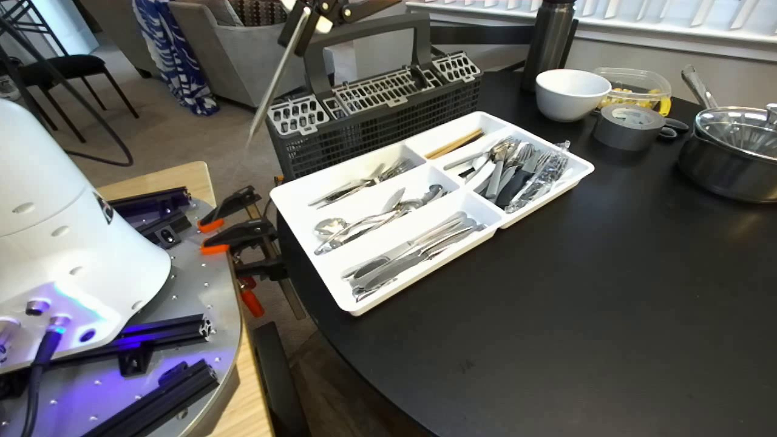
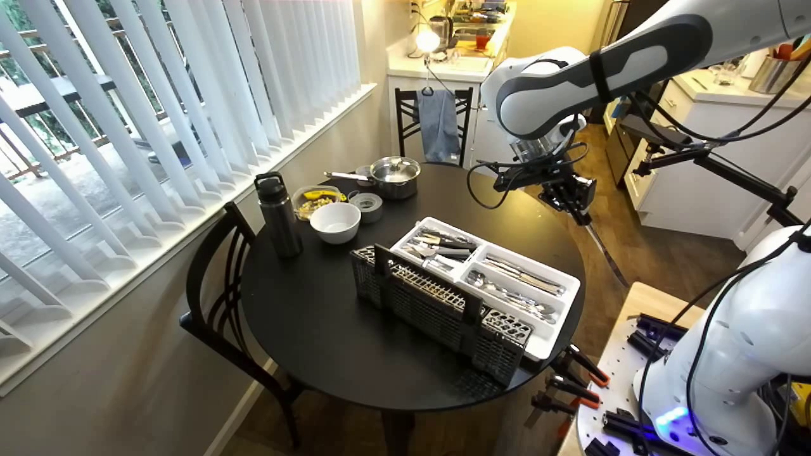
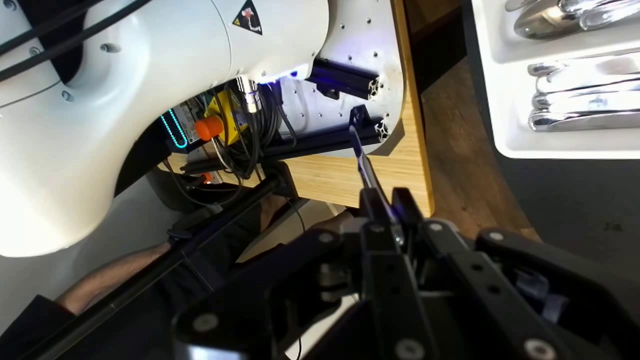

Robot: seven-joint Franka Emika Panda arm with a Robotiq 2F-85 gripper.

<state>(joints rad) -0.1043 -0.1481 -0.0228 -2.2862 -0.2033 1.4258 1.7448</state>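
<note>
Black table [image 1: 576,315], lower right of an exterior view; white cutlery tray [image 1: 388,235], centre; gripper [image 3: 387,202], wrist-view bottom, clamped around knife [image 3: 367,169].

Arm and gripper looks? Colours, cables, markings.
The arm is white and rounded, with dark grey panels, a black strap and looping black cables. Its base carries a black triangular label. The gripper is black and angular, with slim fingers and silver screws.

1 held knife [image 3: 368,170], 1 cutlery tray [image 1: 297,197], 1 basket [image 1: 382,121], 1 bowl [image 1: 570,96], 1 bottle [image 1: 546,45]
</note>
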